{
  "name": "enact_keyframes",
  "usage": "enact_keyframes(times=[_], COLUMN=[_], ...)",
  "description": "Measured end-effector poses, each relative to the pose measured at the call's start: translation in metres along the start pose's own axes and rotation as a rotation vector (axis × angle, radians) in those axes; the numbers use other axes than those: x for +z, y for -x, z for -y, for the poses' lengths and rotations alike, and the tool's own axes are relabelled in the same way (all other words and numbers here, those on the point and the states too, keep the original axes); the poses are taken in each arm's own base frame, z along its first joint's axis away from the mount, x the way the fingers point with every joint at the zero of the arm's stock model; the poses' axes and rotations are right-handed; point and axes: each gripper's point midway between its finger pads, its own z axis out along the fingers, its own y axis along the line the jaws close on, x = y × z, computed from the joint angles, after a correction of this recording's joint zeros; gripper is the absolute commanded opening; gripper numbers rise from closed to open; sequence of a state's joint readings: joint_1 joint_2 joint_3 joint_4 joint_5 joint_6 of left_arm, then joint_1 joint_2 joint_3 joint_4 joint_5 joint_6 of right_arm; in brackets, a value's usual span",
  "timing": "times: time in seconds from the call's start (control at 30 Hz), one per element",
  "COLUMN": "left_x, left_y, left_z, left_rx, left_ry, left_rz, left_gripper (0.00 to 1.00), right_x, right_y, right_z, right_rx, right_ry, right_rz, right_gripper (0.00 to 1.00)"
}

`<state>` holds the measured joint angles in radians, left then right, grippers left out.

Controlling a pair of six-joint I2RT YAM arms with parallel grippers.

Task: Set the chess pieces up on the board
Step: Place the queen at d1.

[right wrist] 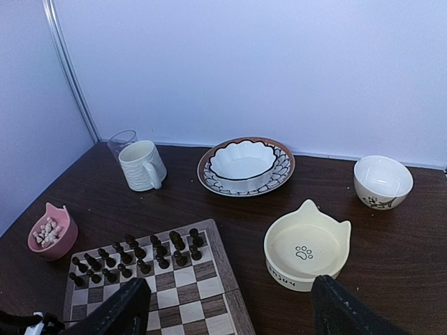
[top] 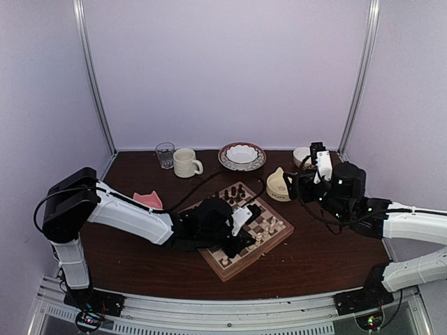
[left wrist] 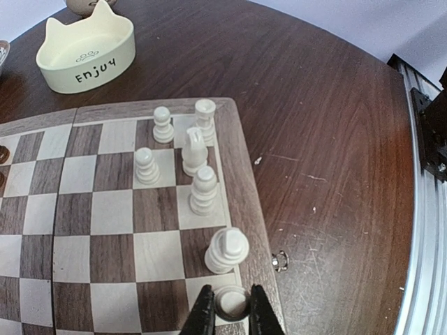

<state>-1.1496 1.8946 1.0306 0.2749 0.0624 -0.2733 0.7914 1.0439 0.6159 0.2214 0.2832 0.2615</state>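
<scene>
The board (left wrist: 105, 209) lies mid-table, with cream-white chess pieces (left wrist: 203, 190) standing in its two files nearest the right rim. My left gripper (left wrist: 232, 310) is shut on one more cream piece (left wrist: 232, 301), held upright over a light edge square just below a tall cream piece (left wrist: 227, 250). From above, the left gripper (top: 241, 237) hovers over the board (top: 230, 269). My right gripper (right wrist: 230, 314) hangs open and holds nothing, off to the right of the board. Dark pieces (right wrist: 140, 255) fill the far rows. A pink bowl (right wrist: 50, 230) holds small pale things.
A cream cat-ear bowl (top: 279, 185) sits just beyond the board's right corner. Along the back stand a glass (top: 165, 153), a ribbed mug (top: 186, 162), a patterned plate with a bowl (top: 242, 155) and a small white bowl (right wrist: 382, 181). The metal table rail (left wrist: 426, 209) runs close by.
</scene>
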Motion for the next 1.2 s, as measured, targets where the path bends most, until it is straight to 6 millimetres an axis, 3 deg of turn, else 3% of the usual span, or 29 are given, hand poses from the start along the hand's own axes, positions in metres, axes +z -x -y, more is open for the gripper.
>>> enact_keyframes(times=[0.37,0.63,0.9,1.07,1.2], left_x=[0.0009,0.0010,0.0009,0.0009,-0.0006], left_y=[0.0000,0.0007,0.0002,-0.0004,0.0005], left_z=[-0.0008,-0.0006,-0.0006,-0.0007,0.0008], left_rx=[0.003,0.006,0.008,0.008,0.005], left_ry=[0.005,0.005,0.005,0.006,-0.001], left_rz=[-0.010,-0.019,-0.022,-0.025,-0.022], left_gripper=[0.10,0.26,0.29,0.42,0.46], right_x=[0.0003,0.0003,0.0003,0.0003,0.0003], right_y=[-0.0011,-0.0011,-0.0013,-0.0013,-0.0013], right_z=[-0.0025,-0.0029,-0.0029,-0.0029,-0.0029], right_rx=[-0.001,-0.001,-0.002,-0.003,-0.003], right_ry=[0.014,0.016,0.017,0.017,0.017], right_rz=[-0.005,-0.005,-0.006,-0.006,-0.006], right_gripper=[0.83,0.82,0.82,0.83,0.83])
